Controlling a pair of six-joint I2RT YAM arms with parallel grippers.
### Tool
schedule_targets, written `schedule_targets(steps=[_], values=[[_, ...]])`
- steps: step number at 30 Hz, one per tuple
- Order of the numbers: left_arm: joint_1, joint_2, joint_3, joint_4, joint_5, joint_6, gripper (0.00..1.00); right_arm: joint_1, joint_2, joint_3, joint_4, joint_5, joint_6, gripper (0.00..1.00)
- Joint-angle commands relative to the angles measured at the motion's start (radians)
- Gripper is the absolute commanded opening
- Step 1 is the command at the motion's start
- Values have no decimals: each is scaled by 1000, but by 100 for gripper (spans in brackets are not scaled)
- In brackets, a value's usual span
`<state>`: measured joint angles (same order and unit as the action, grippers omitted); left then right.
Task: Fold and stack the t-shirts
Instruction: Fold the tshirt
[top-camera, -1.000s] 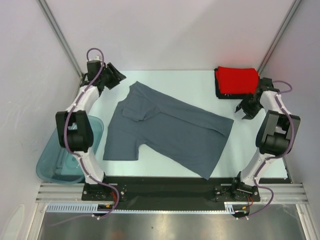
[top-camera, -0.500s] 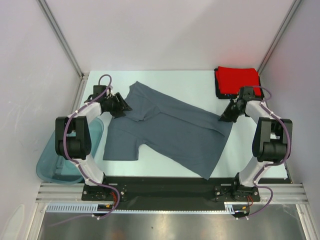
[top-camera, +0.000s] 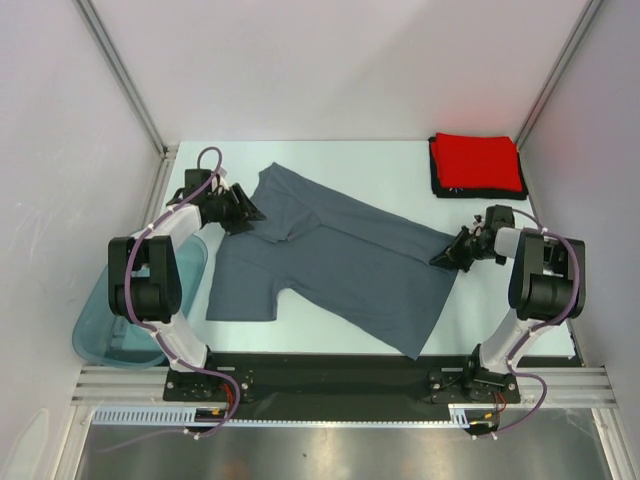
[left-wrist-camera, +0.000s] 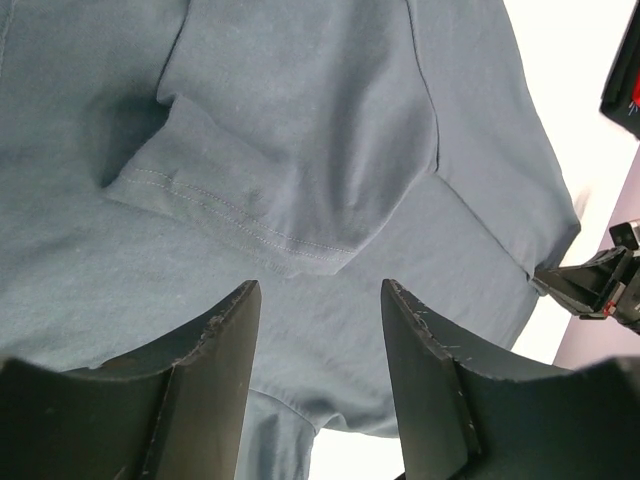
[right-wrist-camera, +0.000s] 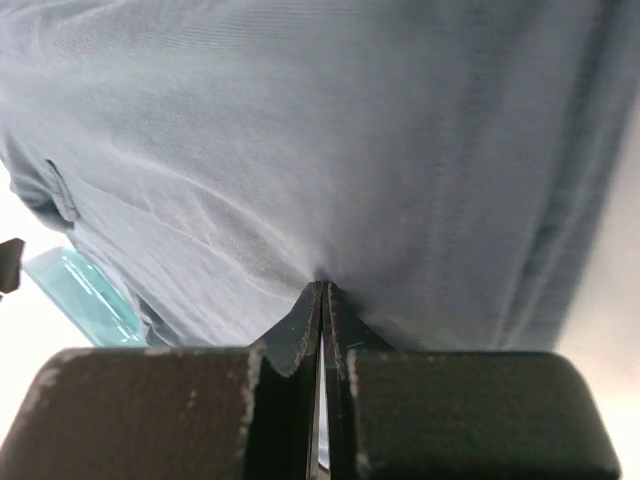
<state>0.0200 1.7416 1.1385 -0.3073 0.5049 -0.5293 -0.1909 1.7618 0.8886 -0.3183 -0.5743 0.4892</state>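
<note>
- At the far left edge, beyond the table (top-camera: 340, 155), a teal tub (top-camera: 120, 325) sits beside the left arm's base, apart from all cloth.
- Left gripper (top-camera: 243, 212): it is low at the upper left edge of the blue-grey t-shirt (top-camera: 340, 265). In its wrist view the jaws are spread wide (left-wrist-camera: 320, 330) and nothing is held. The cloth (left-wrist-camera: 300, 120) and a turned-over sleeve (left-wrist-camera: 250, 215) lie just ahead of the fingers.
- Blue-grey t-shirt: it is spread flat on a slant across the table's middle. Its collar end points to the far left and its hem corner nearly reaches the near edge. Bare table lies along its far side.
- Right gripper (top-camera: 447, 259): it is at the shirt's right edge. In its wrist view the fingers are clenched together (right-wrist-camera: 322, 292), and the cloth (right-wrist-camera: 300, 130) puckers at their tips, so the edge is pinched.
- Open table runs between that right edge and the stack, and down the near right side.
- Far right corner: the red t-shirt (top-camera: 477, 160) is folded into a rectangle. It lies on the folded black t-shirt (top-camera: 436, 178), which shows only along the left and near borders.
</note>
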Motion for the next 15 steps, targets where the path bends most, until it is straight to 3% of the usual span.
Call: schedule_targets(steps=[1, 9, 15], values=[[-5, -44, 14, -10, 20, 32, 57, -36, -36, -39, 7, -35, -35, 2], [-2, -30, 67, -47, 20, 68, 59, -143, -171, -56, -132, 0, -103, 3], [0, 36, 150, -117, 12, 118, 61, -55, -226, 82, -213, 28, -104, 21]])
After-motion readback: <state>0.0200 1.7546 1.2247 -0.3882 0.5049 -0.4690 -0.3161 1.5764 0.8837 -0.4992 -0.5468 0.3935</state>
